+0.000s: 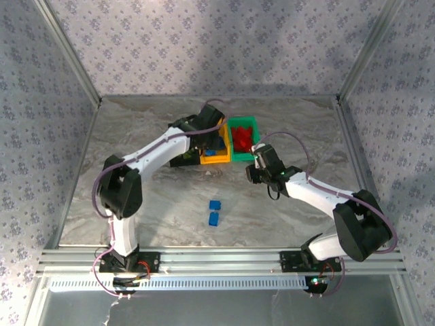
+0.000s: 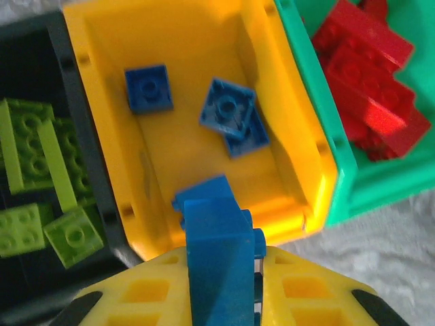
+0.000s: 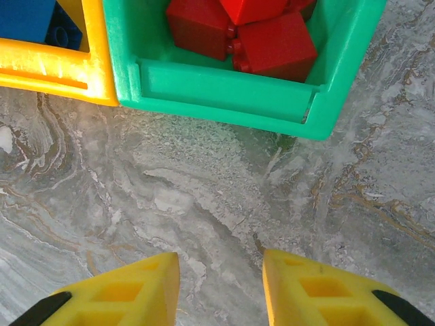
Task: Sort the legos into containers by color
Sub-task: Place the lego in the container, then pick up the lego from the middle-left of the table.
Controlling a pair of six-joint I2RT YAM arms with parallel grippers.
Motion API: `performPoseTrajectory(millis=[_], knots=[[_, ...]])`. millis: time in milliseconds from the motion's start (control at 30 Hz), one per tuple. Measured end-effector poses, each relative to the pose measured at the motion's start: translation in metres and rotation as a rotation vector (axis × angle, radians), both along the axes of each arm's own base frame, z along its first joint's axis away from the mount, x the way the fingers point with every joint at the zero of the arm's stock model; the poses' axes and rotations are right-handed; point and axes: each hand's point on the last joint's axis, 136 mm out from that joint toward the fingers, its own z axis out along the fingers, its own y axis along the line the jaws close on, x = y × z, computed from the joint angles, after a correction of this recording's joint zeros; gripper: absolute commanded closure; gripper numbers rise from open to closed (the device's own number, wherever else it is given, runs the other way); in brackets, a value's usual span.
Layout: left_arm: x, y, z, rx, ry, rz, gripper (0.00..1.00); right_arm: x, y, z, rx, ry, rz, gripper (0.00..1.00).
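Note:
My left gripper (image 2: 219, 272) is shut on a blue lego (image 2: 216, 238) and holds it over the near end of the orange-yellow container (image 2: 299, 142), where more blue legos (image 2: 231, 115) lie. To its left, the black container (image 2: 76, 115) holds lime green legos (image 2: 27, 142). The green container (image 2: 340, 170) to the right holds red legos (image 2: 367, 75). My right gripper (image 3: 221, 275) hangs open over bare table just in front of the green container (image 3: 224, 92), nothing between its fingers. Two blue legos (image 1: 215, 204) (image 1: 214, 219) lie on the table in front of the bins.
The three containers stand side by side at the back middle of the marble table (image 1: 156, 204), with the left gripper (image 1: 213, 138) over them and the right gripper (image 1: 257, 155) beside them. Metal frame posts and patterned walls close in the sides and back.

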Motion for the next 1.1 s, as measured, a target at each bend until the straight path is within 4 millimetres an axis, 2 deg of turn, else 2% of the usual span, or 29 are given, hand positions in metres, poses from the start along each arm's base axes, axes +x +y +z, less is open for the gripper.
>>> performPoseTrajectory(millis=[200, 367, 500, 533, 600, 733, 800, 933, 1100], knots=[[0.046, 0.002, -0.011, 0.087, -0.009, 0.024, 0.74, 0.001, 0.002, -0.01, -0.006, 0.021, 0.002, 0.61], [0.06, -0.003, -0.018, 0.132, -0.008, 0.011, 0.71, 0.001, 0.002, -0.014, -0.011, 0.03, 0.002, 0.61], [0.066, -0.006, -0.019, 0.146, 0.0, 0.001, 0.48, 0.001, 0.002, -0.014, -0.011, 0.029, 0.002, 0.61], [0.066, -0.005, -0.019, 0.15, 0.002, -0.003, 0.45, 0.001, 0.002, -0.014, -0.011, 0.03, 0.002, 0.61], [0.064, -0.003, -0.021, 0.158, 0.014, -0.005, 0.41, 0.001, 0.002, -0.014, -0.011, 0.03, 0.002, 0.61], [0.06, -0.002, -0.024, 0.159, 0.032, -0.014, 0.41, 0.001, 0.002, -0.014, -0.011, 0.03, 0.002, 0.61], [0.051, 0.001, -0.027, 0.163, 0.049, -0.021, 0.41, 0.001, 0.002, -0.014, -0.011, 0.03, 0.002, 0.61], [0.022, 0.006, -0.029, 0.169, 0.08, -0.048, 0.41, 0.001, 0.002, -0.014, -0.011, 0.03, 0.002, 0.61], [-0.023, -0.001, -0.022, 0.135, 0.087, -0.105, 0.41, 0.001, 0.002, -0.014, -0.011, 0.03, 0.002, 0.61]])
